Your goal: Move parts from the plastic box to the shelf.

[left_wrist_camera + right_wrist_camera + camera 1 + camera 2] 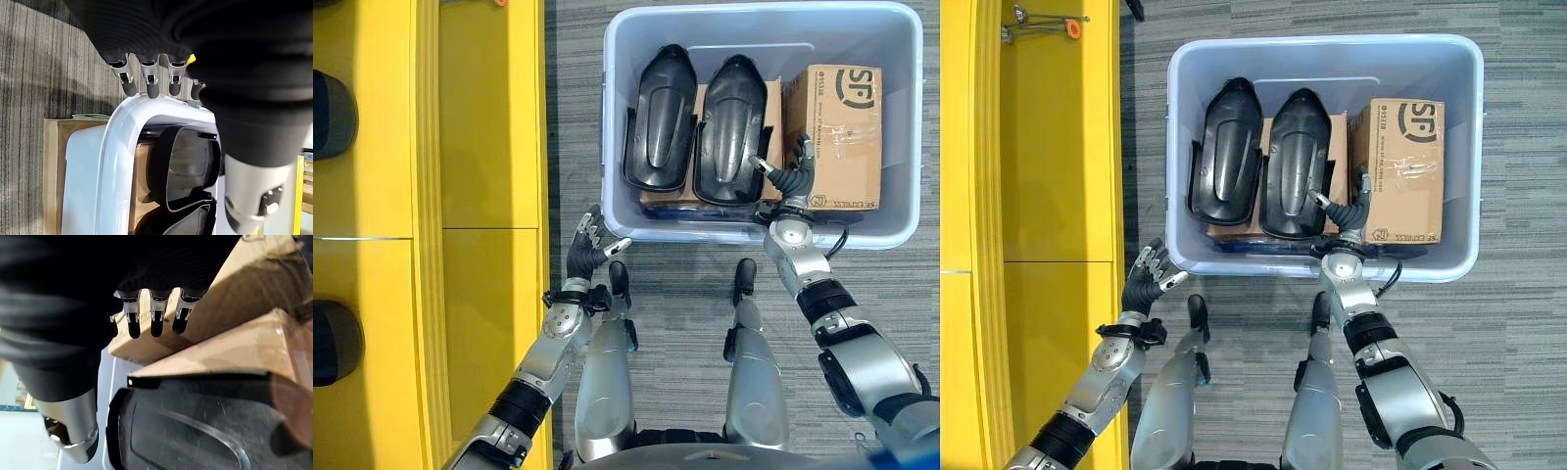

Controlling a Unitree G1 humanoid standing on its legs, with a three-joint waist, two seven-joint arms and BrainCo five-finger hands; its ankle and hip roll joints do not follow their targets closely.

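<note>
**Right hand inside the box by the parts, left hand outside its near wall**

A pale blue plastic box (617, 211) sits on grey carpet, with a yellow shelf (480, 147) along the robot's left; inside the box two black moulded plastic parts lie side by side, the left part (658, 117) and the right part (732, 127), both resting on a flat brown carton (703, 98) beneath them; a taller brown cardboard box (834, 132) stands in the right end of the plastic box, just beside the right part.

The right hand (790, 176) reaches over the near wall into the box, lying in the gap between the right part and the cardboard box; its fingers are spread and relaxed, gripping nothing; the thumb tip touches or nearly touches the near end of the right part, and I cannot tell which; the right wrist view shows the fingers (156, 318) straight in front of the carton edge, with the black part (195, 431) below them.

The left hand (587, 250) hovers outside the box, near its near-left corner, between the box and the shelf edge; its fingers are loosely extended and hold nothing; in the left wrist view the fingertips (149, 83) point at the box's rim (127, 127).

Two dark rounded objects (333, 116) lie on the shelf at the far left; what they are cannot be told.
</note>
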